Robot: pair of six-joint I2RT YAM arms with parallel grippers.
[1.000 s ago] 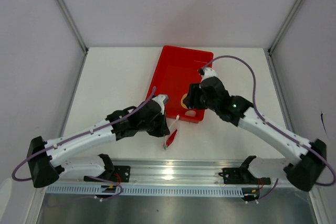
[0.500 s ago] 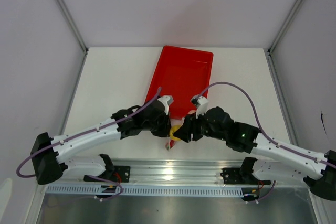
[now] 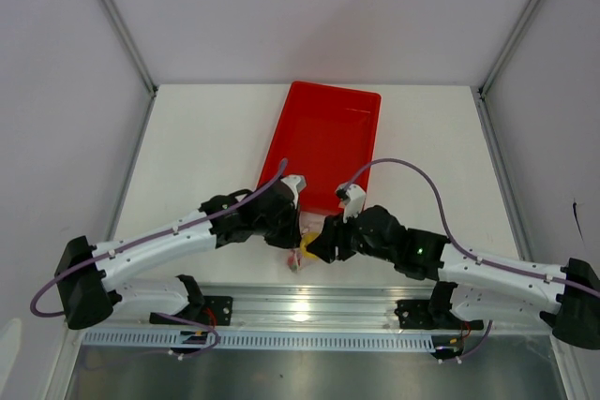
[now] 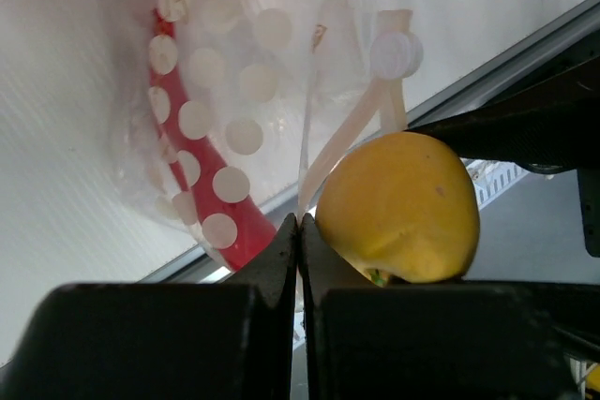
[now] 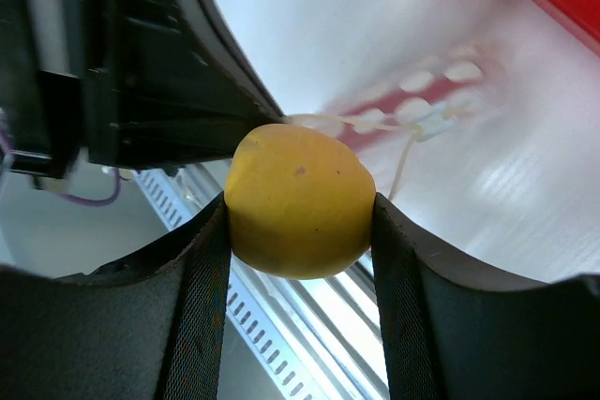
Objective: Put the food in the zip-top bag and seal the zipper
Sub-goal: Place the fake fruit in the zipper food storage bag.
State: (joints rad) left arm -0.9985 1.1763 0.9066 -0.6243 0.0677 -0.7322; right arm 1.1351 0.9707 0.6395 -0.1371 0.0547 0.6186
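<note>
**Yellow fruit held at the pinched edge of the bag**

The red tray (image 3: 323,142) is lying at 12 o'clock from both grippers. My left gripper (image 4: 298,231) is pinching its fingers together on an edge of the zip-top bag (image 4: 234,91), which is stretching toward 12 o'clock in the left wrist view. My right gripper (image 3: 319,243) is clamping the yellow fruit (image 5: 298,201) just beside that edge, at 3 o'clock. The chili pepper (image 4: 183,185) is lying inside the bag. I am judging that the fruit needs to go in toward 9 o'clock.

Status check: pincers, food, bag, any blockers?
Left pincer shut on rim of clear dotted plastic zip-top bag. Right pincer shut on yellow round toy fruit, beside bag. Slim red chili inside. No blockers seen.
</note>
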